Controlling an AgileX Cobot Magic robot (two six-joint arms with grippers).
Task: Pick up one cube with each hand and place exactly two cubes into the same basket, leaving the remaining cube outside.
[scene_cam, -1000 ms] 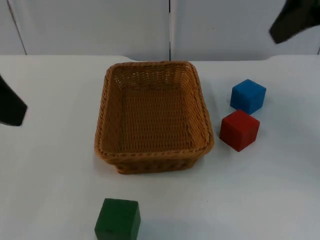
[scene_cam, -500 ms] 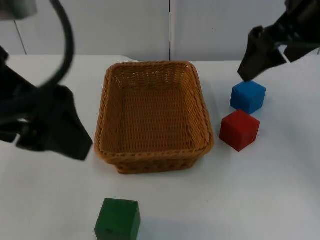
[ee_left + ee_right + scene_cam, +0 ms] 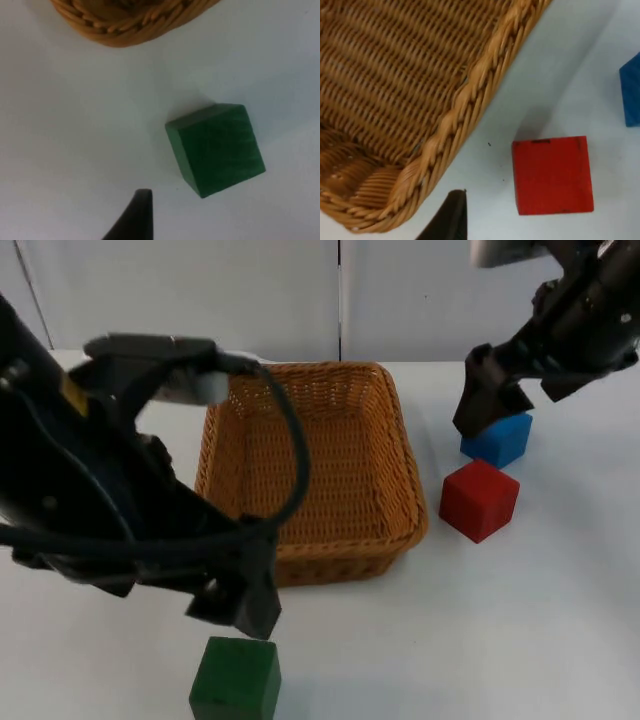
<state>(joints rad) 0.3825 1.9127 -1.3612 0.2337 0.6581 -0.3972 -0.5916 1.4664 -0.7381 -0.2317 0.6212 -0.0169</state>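
Top view: the wicker basket (image 3: 330, 460) holds no cubes; the left gripper (image 3: 240, 605) hangs just above the green cube (image 3: 236, 680) in front of it, and the right gripper (image 3: 485, 405) hovers by the blue cube (image 3: 498, 438), with the red cube (image 3: 479, 500) nearer the basket's front corner. Both grippers are open. Left wrist view: the green cube (image 3: 216, 148) lies apart from the basket (image 3: 125, 22). Right wrist view: the red cube (image 3: 552, 175) sits just beside the basket (image 3: 465, 105).

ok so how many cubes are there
3, all on the table outside the basket: green cube in front of it, red cube to its right, blue cube behind the red, partly covered by the right gripper.
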